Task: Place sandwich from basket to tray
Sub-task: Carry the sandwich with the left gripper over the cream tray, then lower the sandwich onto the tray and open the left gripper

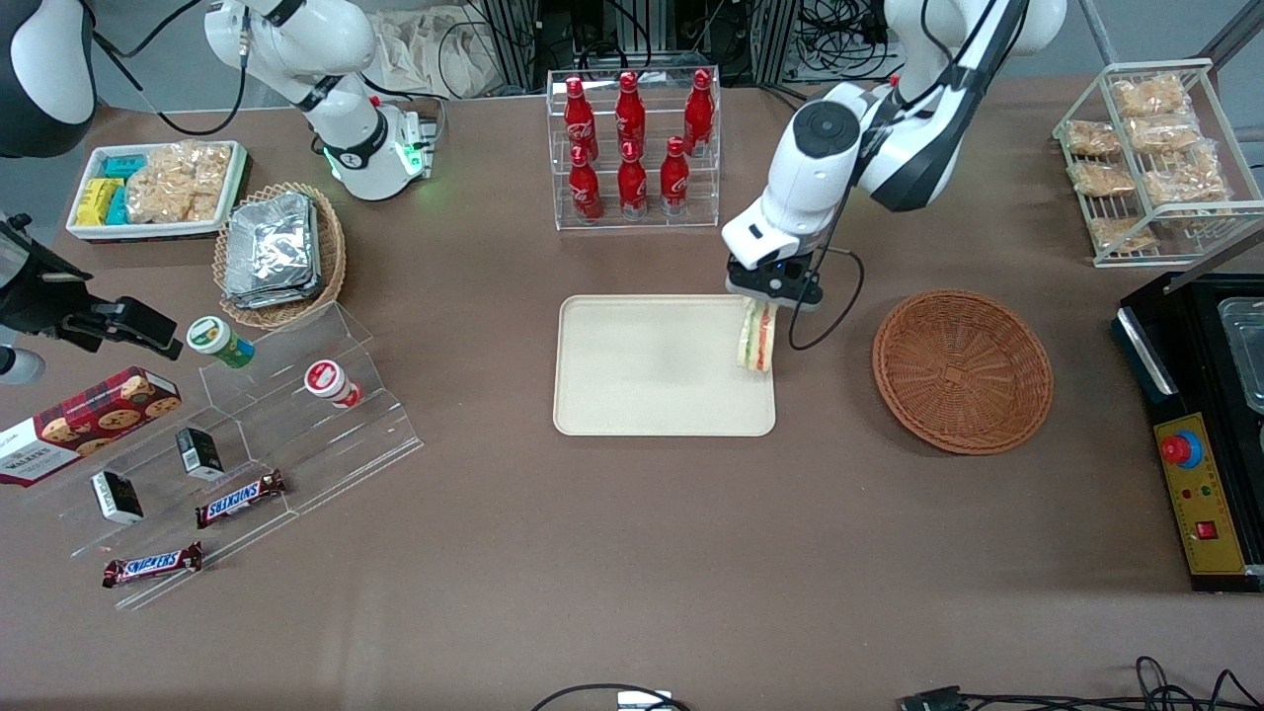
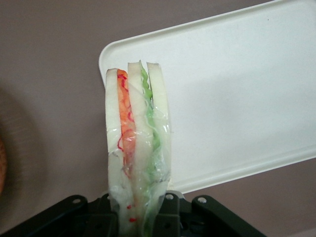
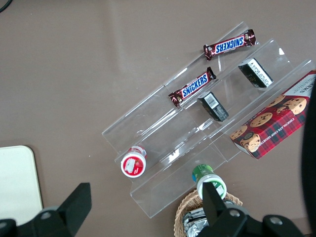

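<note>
While I hold the arm over the table, my gripper [image 1: 768, 299] is closed on the sandwich [image 1: 757, 337], fingers pressed in against its plastic-wrapped bread faces, with the wedge hanging straight below them, cut edge down. In the wrist view the sandwich [image 2: 136, 143] stands between the gripper and the tray [image 2: 237, 94], its red, orange and green layers showing, and it looks lifted clear of the surface.

From the front, the tray [image 1: 652, 370] lies just under the gripper, but only its edge: the sandwich hangs over the rim nearest the working arm's end of the table, close to a corner. The basket [image 1: 962, 370] sits well apart from the gripper toward the working arm's end, and nothing lies in it.

I judge the carry as nearly done and the placing not yet done. My worry is the margin. If I let go here, the wedge could land on the rim and tip off onto the table. It is also narrow and upright, so it will likely topple whichever way it leans when released. The wrap looks slick and the bread soft, so a loose hold could let it slide early. I would move further over the tray and lower before opening.
</note>
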Tool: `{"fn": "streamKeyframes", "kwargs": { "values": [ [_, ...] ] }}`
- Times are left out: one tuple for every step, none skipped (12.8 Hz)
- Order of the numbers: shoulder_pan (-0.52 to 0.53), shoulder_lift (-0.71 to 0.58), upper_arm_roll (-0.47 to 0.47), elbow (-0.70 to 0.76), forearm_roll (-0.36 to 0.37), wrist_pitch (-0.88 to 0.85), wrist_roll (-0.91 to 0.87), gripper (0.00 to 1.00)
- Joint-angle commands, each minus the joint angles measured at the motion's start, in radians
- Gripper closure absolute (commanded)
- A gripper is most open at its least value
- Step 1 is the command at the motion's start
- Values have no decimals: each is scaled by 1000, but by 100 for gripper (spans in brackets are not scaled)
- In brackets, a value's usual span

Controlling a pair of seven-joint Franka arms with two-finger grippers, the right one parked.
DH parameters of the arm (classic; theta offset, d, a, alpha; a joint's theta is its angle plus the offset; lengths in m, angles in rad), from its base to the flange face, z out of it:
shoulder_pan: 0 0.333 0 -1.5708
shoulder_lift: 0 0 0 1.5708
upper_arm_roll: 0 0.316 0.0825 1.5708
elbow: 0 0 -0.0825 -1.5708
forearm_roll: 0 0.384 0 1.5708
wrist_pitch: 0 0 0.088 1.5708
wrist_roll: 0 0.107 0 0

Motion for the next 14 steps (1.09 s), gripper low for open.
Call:
{"fn": "streamKeyframes", "kwargs": {
  "values": [
    [-43, 110, 2, 86, 41, -20, -93, 89],
    [-46, 139, 2, 100, 84, -17, -142, 90],
    [-48, 174, 0, 118, 122, -17, -191, 89],
    [-63, 210, 0, 137, 150, -16, -227, 89],
    [-73, 243, 2, 154, 164, -16, -244, 89],
    [-73, 271, 2, 167, 176, -14, -247, 89],
    [-73, 300, 3, 186, 183, -14, -247, 89],
    [-73, 326, 3, 200, 187, -14, -247, 89],
    [-73, 340, 5, 203, 189, -14, -247, 89],
    [-74, 345, 5, 203, 195, -14, -247, 89],
    [-73, 350, 5, 201, 202, -16, -247, 88],
    [-74, 356, 5, 201, 204, -16, -249, 86],
    [-74, 362, 5, 201, 204, -14, -249, 84],
    [-74, 363, 5, 201, 204, -14, -262, 77]
  ]
}}
